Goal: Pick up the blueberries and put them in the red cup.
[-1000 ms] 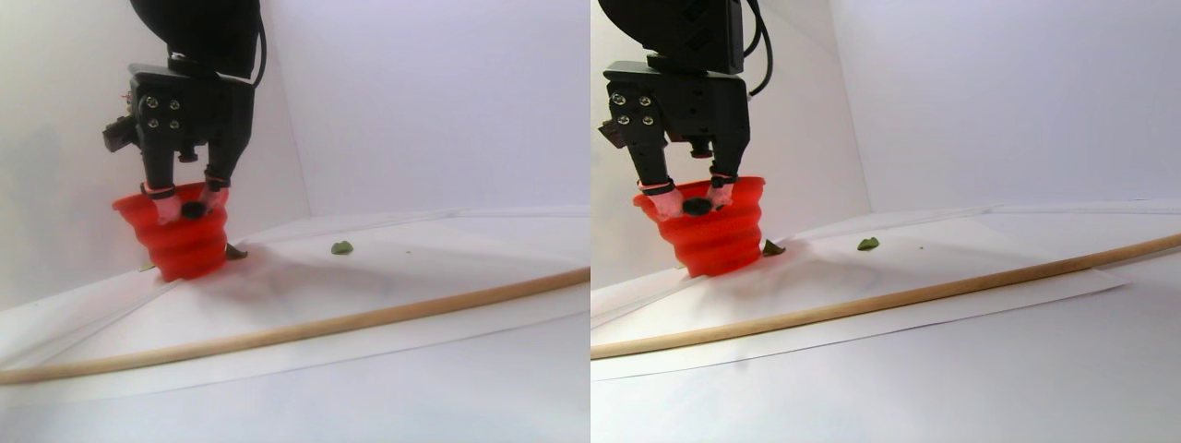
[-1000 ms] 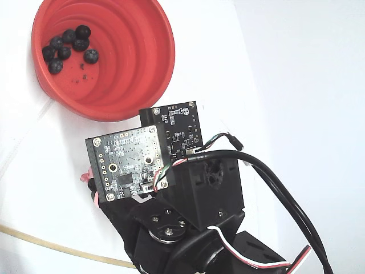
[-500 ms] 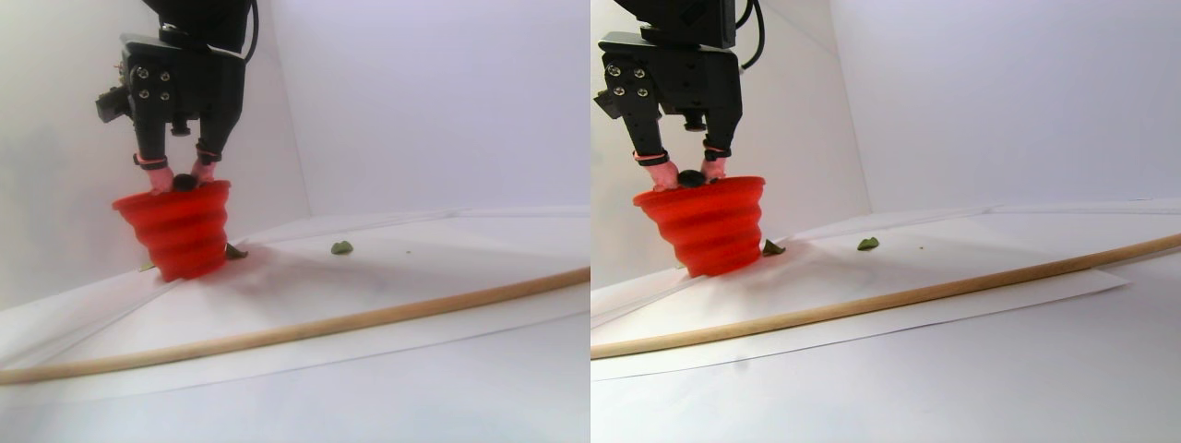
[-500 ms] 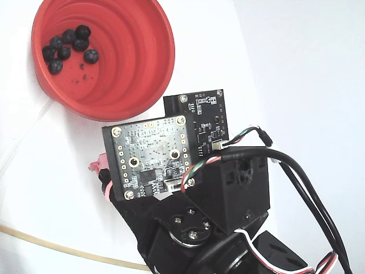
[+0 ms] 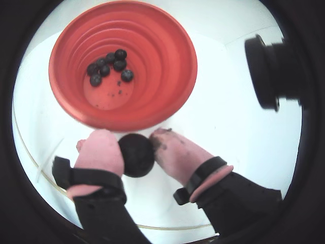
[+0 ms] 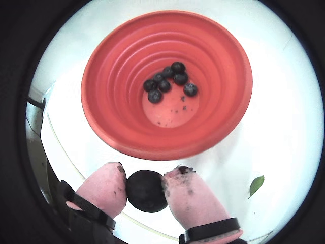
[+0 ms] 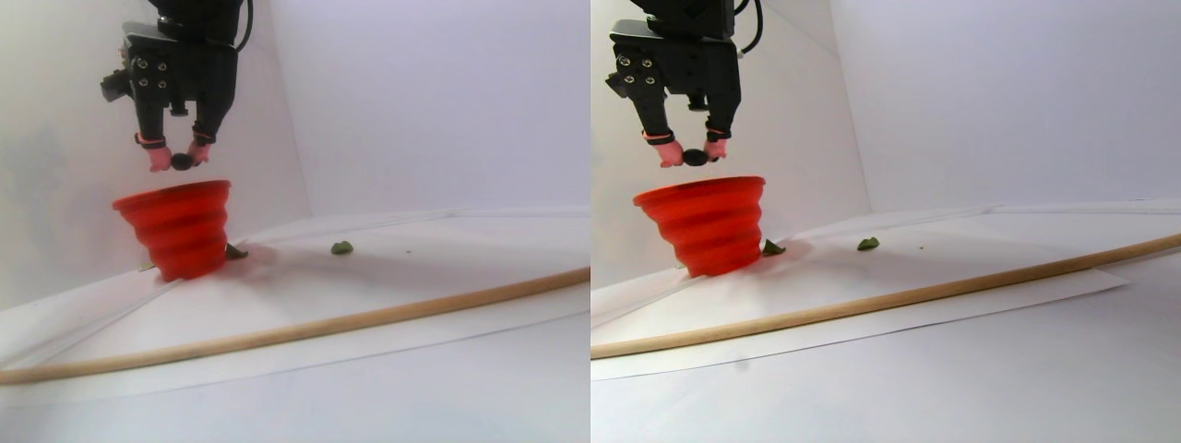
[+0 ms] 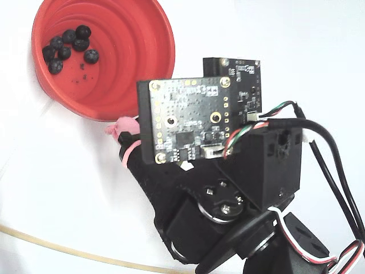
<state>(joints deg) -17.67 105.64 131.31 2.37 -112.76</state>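
The red cup (image 7: 180,231) stands at the left of the stereo pair view, ridged and orange-red. Several blueberries (image 8: 90,56) lie on its bottom, also seen in both wrist views (image 5: 127,75) (image 6: 190,89). My gripper (image 7: 182,161) hangs just above the cup's rim, shut on one dark blueberry (image 6: 146,190) between pink-covered fingertips (image 6: 106,190). In both wrist views the held blueberry (image 5: 136,155) sits just outside the near rim of the cup (image 5: 162,66). In the fixed view circuit boards hide the jaws; only a pink fingertip (image 8: 122,127) shows beside the cup (image 8: 137,63).
A long wooden stick (image 7: 304,323) lies across the white paper in front of the cup. A small green leaf (image 7: 342,247) lies right of the cup, seen too in a wrist view (image 6: 256,185). White walls stand close behind. A black camera lens (image 5: 274,71) juts in.
The gripper has risen with the blueberry from rim level at the cup to a little above the rim. In the fixed view the arm has moved closer to the cup.
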